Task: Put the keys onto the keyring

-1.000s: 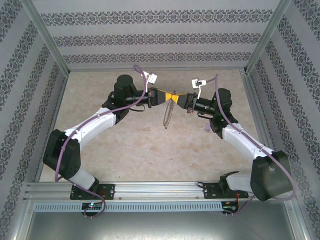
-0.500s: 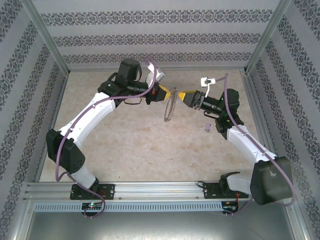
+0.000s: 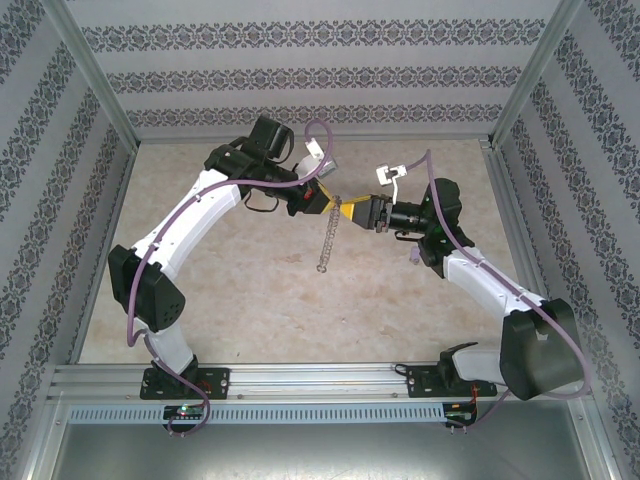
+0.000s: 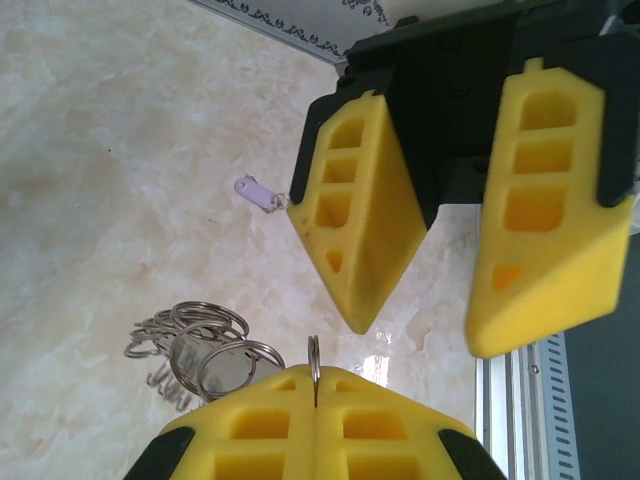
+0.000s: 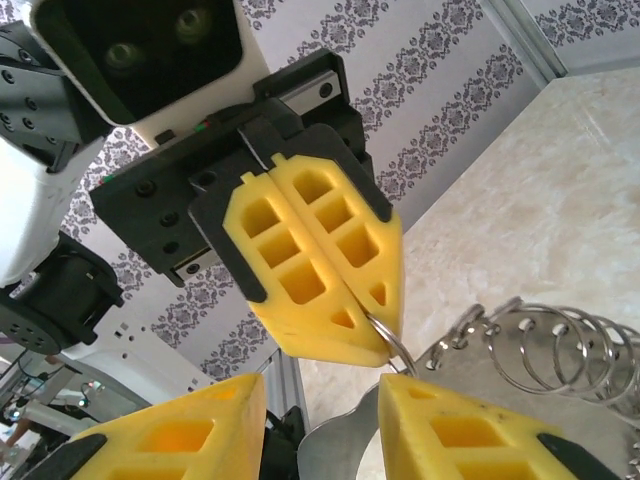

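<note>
On the left I see the left arm reach over the beige table (image 3: pixel 250 300), its purple cable (image 3: pixel 318 140) looping above the wrist. The patterned walls (image 3: pixel 300 75) close the cell on three sides.

The left gripper (image 4: pixel 314 380) has its yellow fingers pressed together on the thin wire of the keyring (image 3: pixel 325 240). From above, the keyring is edge-on and looks like a short chain. Its long axis runs from the fingertips towards the near edge, leaning a little to the left. It hangs under the left gripper, above the table. In the left wrist view the keys (image 4: pixel 200 350) bunch together as small silvery loops just left of the pinched wire.

Further right, the right gripper (image 4: pixel 418 335) faces the left one tip to tip, very near. Its jaws stand apart and hold nothing. The wire rises just beside its inner finger; whether they touch, I cannot tell.

The pale-purple tag (image 4: pixel 258 194) lies alone on the table, apart from the keyring.
</note>
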Controlling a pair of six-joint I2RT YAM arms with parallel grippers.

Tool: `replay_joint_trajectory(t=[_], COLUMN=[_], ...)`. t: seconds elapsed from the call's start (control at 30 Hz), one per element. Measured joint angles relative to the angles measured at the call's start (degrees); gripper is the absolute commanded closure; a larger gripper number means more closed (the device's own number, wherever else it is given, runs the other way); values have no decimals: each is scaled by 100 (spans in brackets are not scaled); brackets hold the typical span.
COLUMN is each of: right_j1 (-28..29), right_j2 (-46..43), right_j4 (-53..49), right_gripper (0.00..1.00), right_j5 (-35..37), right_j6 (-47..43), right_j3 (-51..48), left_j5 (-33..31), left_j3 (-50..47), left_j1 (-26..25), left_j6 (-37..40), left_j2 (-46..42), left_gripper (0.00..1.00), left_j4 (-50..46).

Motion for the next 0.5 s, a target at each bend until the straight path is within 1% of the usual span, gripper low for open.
replay_joint_trajectory(t=[0.5], right_j1=[0], right_j2=[149], right_j4=[7], right_gripper=[64], right_j5=[31], right_j6=[-4], right_j3=[0], left_j5=[361], left_j3=[70], left_j1=[0], left_j6=[79], left_j2=[4], left_gripper=[100], left_j4=[-90])
